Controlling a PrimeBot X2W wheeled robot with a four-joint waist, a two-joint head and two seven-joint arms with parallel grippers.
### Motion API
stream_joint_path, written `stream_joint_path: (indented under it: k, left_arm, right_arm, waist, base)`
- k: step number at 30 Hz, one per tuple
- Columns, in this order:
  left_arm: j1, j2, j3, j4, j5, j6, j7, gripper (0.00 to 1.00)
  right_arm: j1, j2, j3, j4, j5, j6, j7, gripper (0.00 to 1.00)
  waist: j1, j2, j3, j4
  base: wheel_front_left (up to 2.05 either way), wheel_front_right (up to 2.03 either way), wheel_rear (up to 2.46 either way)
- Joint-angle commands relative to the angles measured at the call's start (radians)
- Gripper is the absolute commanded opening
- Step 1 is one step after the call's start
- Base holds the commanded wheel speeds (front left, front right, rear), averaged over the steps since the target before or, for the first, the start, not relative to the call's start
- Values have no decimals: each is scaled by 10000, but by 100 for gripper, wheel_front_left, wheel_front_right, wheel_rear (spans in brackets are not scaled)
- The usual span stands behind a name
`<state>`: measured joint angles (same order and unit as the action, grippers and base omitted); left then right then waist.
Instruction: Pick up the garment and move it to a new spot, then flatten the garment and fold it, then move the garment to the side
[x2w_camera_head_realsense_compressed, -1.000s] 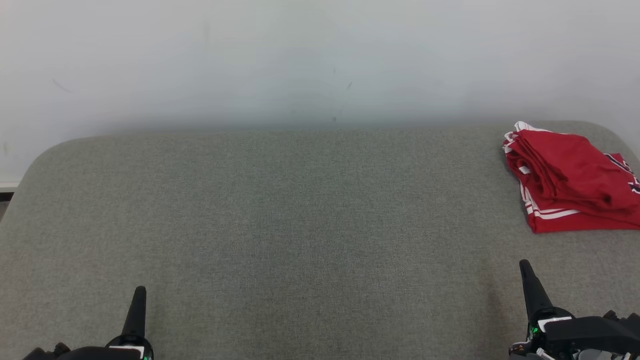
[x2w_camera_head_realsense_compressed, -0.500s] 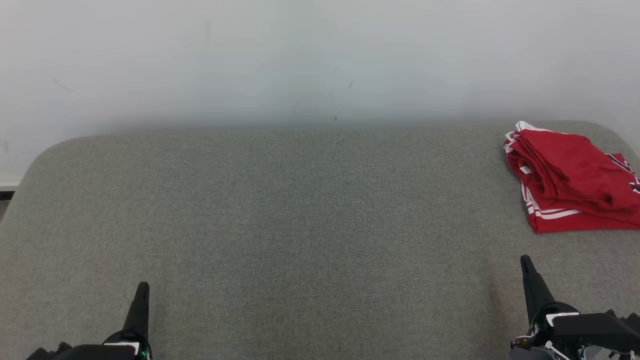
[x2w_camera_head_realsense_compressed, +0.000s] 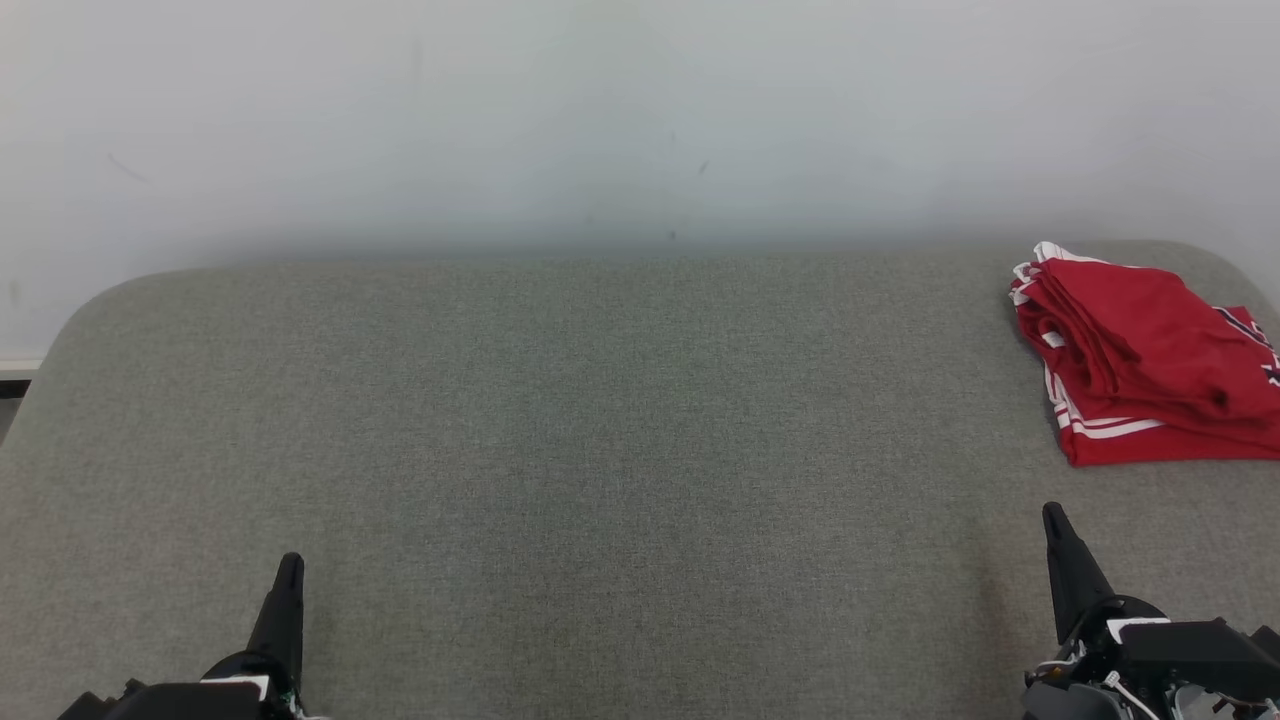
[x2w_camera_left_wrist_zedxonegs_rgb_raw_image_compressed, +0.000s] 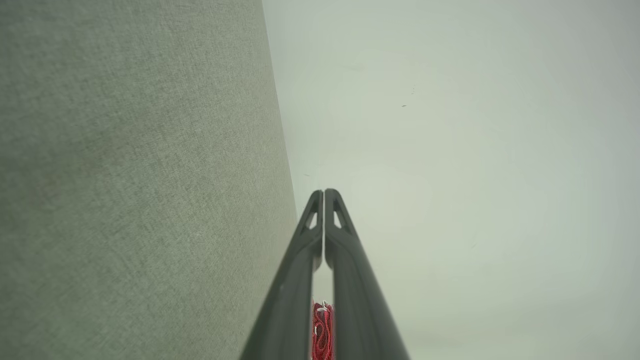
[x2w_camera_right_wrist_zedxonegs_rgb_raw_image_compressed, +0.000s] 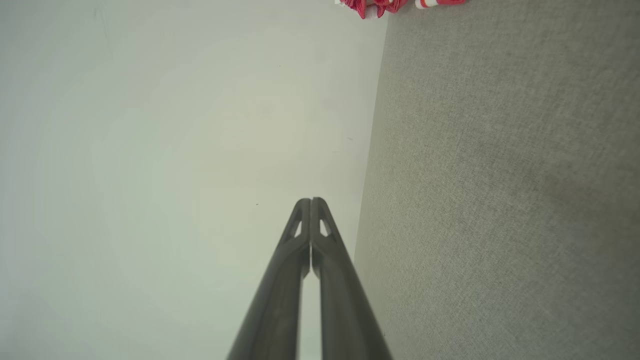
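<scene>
Folded red garment with white stripe trim (x2w_camera_head_realsense_compressed: 1140, 365) lies at the far right of the grey fabric-covered table (x2w_camera_head_realsense_compressed: 600, 450), close to the pale wall (x2w_camera_head_realsense_compressed: 600, 120). It has not moved over the last second.

Both arms have crept slightly farther out: left gripper (x2w_camera_head_realsense_compressed: 289, 566) at near left, right gripper (x2w_camera_head_realsense_compressed: 1052, 516) at near right. Each is clenched tip to tip on nothing — wrist views agree. The right gripper is nearer the garment but well apart from it.

Judgement: fold and side placement look done. The small drift reads as settling, not a new reach — task likely at or near its end.
</scene>
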<state>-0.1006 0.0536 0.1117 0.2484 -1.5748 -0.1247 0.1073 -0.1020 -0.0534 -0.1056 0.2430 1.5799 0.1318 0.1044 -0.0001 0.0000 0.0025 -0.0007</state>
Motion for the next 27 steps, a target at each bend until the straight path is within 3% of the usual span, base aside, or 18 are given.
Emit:
stream_joint_path:
  k: [1,27]
  left_arm:
    - [-119,-41,40,-45,-278,-100,74,0]
    - [-128,-51,42,-44,-403,-76,92,0]
  right_arm:
    - [-79,-14,-49,11,267,-20,57,0]
    - [-94,5,-71,23,342,-21,85,0]
  waist:
    - [1,0,2,3]
    - [1,0,6,7]
  base:
    - [0,0,0]
    - [0,0,0]
